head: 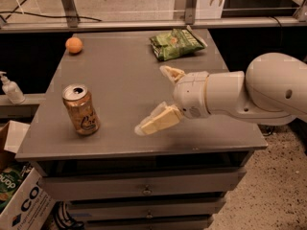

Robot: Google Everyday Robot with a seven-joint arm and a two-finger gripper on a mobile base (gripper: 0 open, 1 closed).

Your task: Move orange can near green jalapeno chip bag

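The orange can [80, 110] stands upright on the gray counter [120, 75], close to its front-left edge, with the silver top and pull tab facing up and a pale swirl on its side. Nothing touches it.

The gripper [152, 98] hovers over the counter to the right of the can, well apart from it, on the end of a white arm [249, 92] that reaches in from the far right. Its jaws are spread wide and released, holding nothing; one cream fingertip [152, 123] points toward the can at about its height, and the other sits farther back.

The green jalapeno chip bag [176, 43] lies flat behind and well to the right of the can, beyond the gripper, near the counter's back edge. A small round orange fruit [74, 45] rests straight behind the can, near the back-left corner.

Left of the can, off the counter, stands a pump bottle [10, 87]. Below the can are drawer fronts [144, 188] and a cardboard box [21, 205] on the floor.
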